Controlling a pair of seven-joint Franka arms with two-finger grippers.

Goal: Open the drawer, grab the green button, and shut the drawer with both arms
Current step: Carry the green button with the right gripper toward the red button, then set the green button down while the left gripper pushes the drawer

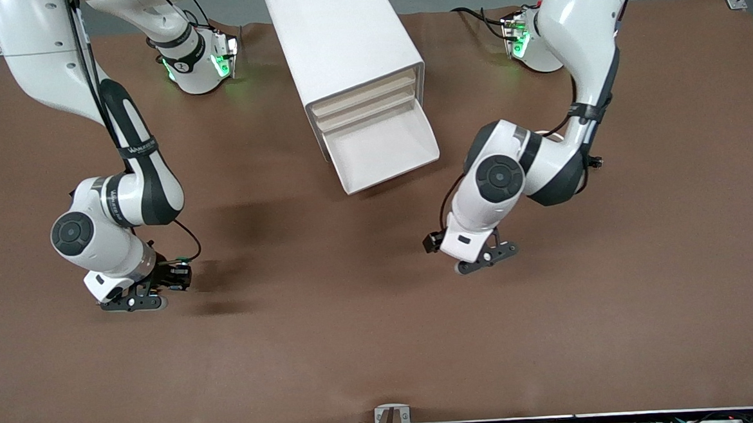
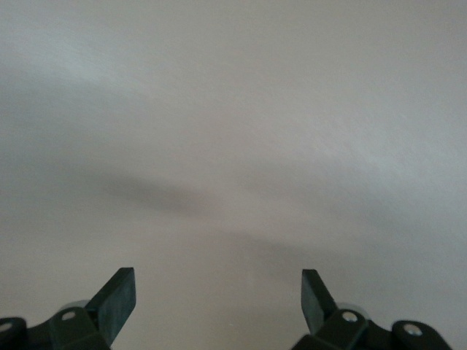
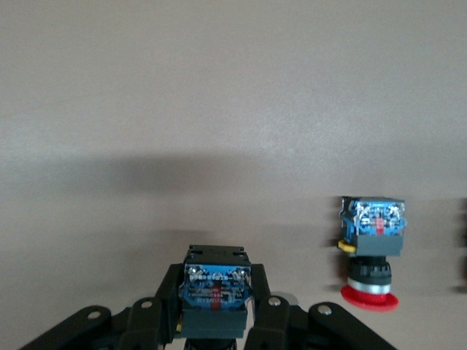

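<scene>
Holding the button (image 3: 214, 295) tight in its jaws over the surface (image 1: 357, 341) toward the right arm's edge, the right gripper (image 1: 135, 304) keeps it out of the open drawer (image 1: 383, 150), so the left gripper (image 1: 487, 257), jaws wide and empty, may push that shut.

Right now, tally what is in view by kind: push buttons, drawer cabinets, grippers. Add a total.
Push buttons: 2 (black-bodied, blue-based push button held in the right gripper; red-capped push button lying on the brown table)
White box-shaped cabinet: 1
Black two-finger grippers: 2 (left gripper open)
Total: 5
</scene>
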